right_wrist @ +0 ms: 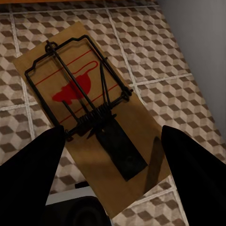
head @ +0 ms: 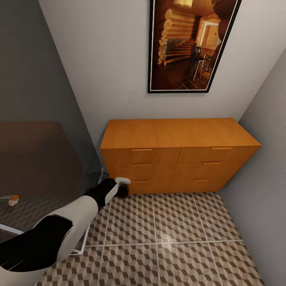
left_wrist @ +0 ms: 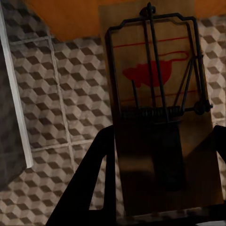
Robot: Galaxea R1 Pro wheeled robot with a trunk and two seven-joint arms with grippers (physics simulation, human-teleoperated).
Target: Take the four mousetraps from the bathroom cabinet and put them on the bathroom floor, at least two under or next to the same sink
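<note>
The left arm reaches forward and down, its gripper [head: 122,186] low beside the cabinet [head: 174,159]. Its fingers [left_wrist: 89,188] hold a mousetrap [left_wrist: 160,108] (red mark up). The right gripper's fingers [right_wrist: 33,174] hold another mousetrap [right_wrist: 94,117] above the bathroom floor [right_wrist: 155,52].

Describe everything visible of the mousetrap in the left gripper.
The mousetrap is a flat tan wooden board with a dark wire frame, a coil spring across its middle, a dark plate below that and a red mouse shape with thin red lines. It sits lengthwise between the left gripper's dark fingers, above the cube-patterned floor, near the orange cabinet.
</note>
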